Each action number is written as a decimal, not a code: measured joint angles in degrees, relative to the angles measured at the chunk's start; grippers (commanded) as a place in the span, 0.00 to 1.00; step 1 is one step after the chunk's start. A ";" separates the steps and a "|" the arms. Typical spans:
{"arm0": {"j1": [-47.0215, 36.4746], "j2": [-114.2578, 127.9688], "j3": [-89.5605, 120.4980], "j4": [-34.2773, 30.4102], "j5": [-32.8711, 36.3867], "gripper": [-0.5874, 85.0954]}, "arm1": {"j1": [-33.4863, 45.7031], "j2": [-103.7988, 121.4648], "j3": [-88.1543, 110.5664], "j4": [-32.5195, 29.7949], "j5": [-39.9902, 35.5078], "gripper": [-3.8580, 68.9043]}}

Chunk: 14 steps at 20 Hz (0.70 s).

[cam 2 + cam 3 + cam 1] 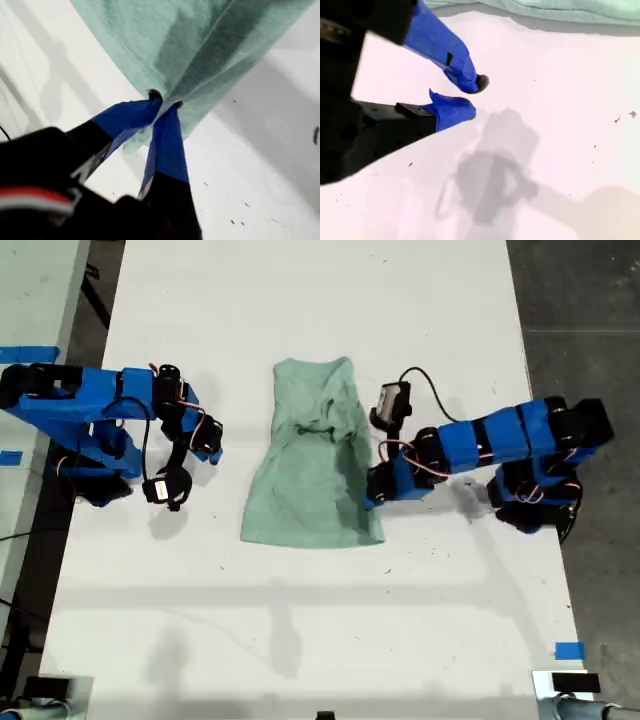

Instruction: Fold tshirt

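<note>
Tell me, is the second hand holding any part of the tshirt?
No. In the second wrist view my second hand has its jaws slightly apart over the bare white table, and the tshirt lies apart from it.

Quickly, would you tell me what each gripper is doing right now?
My first gripper: shut on the tshirt edge.
My second gripper: open, holding nothing, above the table.

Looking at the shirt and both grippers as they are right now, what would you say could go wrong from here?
1. My first gripper pinches only a thin bit of the tshirt's edge; the cloth may slip out when pulled.
2. The tshirt is already bunched and creased near its middle, so dragging one side alone could skew the fold.
3. My second gripper hangs open over the bare table, apart from the cloth, so nothing anchors the far side.
</note>
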<state>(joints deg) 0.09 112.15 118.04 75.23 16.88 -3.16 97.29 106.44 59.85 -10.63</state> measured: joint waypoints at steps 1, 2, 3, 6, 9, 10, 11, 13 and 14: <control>0.00 -0.09 0.00 0.00 0.00 0.03 | 0.18 -2.81 -1.76 -2.29 0.00 0.05; 0.00 -0.18 0.00 0.00 0.00 0.03 | 0.70 -5.98 -2.29 -5.10 0.00 0.18; 0.00 -0.18 0.00 -0.44 0.00 0.03 | 1.23 -9.49 -2.81 -8.09 0.00 0.31; 0.00 -0.26 0.00 -0.88 0.00 0.04 | 1.93 -20.74 -6.50 -12.92 -0.44 0.49; 0.00 -0.44 0.00 -0.88 0.00 0.08 | 1.93 -23.47 -10.90 -11.60 -1.14 0.46; 0.00 -0.70 -0.53 -0.70 0.00 0.11 | 1.93 -23.55 -12.39 -8.88 -1.14 0.47; 0.09 -1.05 -3.25 -1.41 -0.09 0.12 | 1.93 -23.29 -14.24 -5.71 -1.14 0.47; 0.97 -2.64 -8.09 0.53 -0.09 0.12 | 1.76 -19.69 -17.05 1.32 -2.11 0.47; 2.11 -3.60 -10.72 0.88 -0.62 0.16 | 1.49 -16.88 -18.11 4.13 -2.72 0.47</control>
<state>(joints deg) 2.20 108.54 107.31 76.11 16.26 -1.67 80.42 88.33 63.98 -13.36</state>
